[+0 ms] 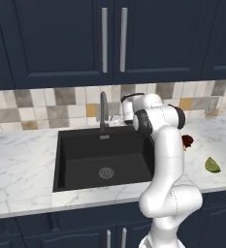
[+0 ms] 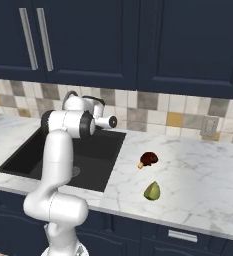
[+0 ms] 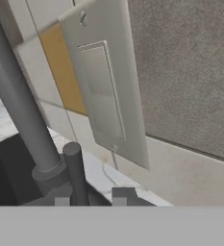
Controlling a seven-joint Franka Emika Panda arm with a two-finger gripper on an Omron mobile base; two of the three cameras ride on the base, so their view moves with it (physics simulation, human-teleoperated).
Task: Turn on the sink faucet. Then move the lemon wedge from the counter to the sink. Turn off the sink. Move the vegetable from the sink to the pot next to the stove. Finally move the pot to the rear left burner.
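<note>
The sink faucet (image 1: 104, 109) stands behind the black sink (image 1: 75, 164) as a slim grey spout. My gripper (image 1: 115, 119) is low at its base on the right side. In the hand view the spout (image 3: 17, 96) rises at the left. Its thin lever (image 3: 77, 170) stands up between my two fingertips, close to the left one (image 3: 62, 198), with a gap to the right one. The gripper (image 3: 92, 197) is narrowly open around the lever. The lemon wedge (image 1: 212, 165) (image 2: 152, 191) lies on the white counter (image 1: 22, 164) well right of the sink.
A dark reddish-brown lump (image 1: 187, 141) (image 2: 148, 159) lies on the counter between the sink and the wedge. A pale wall plate (image 3: 104, 91) sits on the tiled backsplash just behind the faucet. Dark cabinets (image 1: 109, 38) hang above. My arm's elbow (image 1: 158, 121) stands over the sink's right edge.
</note>
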